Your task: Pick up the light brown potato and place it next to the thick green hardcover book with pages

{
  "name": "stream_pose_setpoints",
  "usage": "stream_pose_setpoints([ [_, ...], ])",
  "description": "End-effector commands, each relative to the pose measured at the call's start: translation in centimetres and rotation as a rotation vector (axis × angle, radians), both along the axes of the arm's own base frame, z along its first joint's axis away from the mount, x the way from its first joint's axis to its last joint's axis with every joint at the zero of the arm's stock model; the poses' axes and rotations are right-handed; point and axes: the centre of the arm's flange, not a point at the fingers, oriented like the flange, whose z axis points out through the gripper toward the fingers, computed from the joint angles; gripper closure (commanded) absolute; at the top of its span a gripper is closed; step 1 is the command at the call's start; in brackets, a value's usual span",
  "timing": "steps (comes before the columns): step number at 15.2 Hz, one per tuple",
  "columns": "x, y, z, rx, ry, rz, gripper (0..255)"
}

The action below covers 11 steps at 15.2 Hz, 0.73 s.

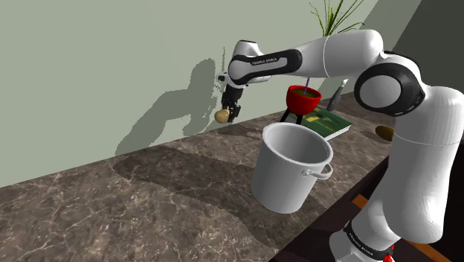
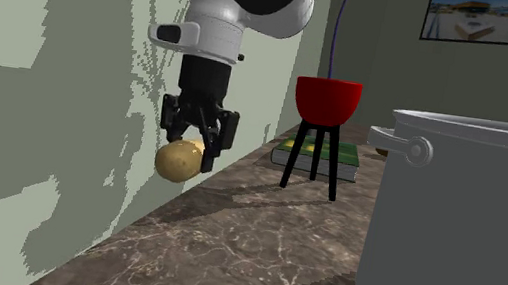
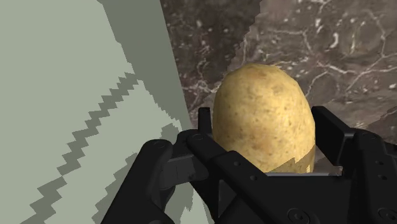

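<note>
Potato is hanging at left centre of the second exterior view, jaws clasping it, above the marble desk beside the wall; green book is lying near the red planter, well apart.

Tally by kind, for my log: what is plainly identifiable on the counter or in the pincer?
Potato, clasped in the pincer: 1
Green book: 1
Red planter on a black stand: 1
Large pot: 1
Total: 4
</note>
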Motion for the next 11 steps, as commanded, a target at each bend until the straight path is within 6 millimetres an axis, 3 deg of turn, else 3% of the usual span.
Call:
stream_pose_setpoints([
  [1,0.0,0.0,1.0,0.0,0.0,0.0,255],
  [7,0.0,0.0,4.1,0.0,0.0,0.0,255],
  [11,-3.5,-3.9,4.2,0.0,0.0,0.0,255],
])
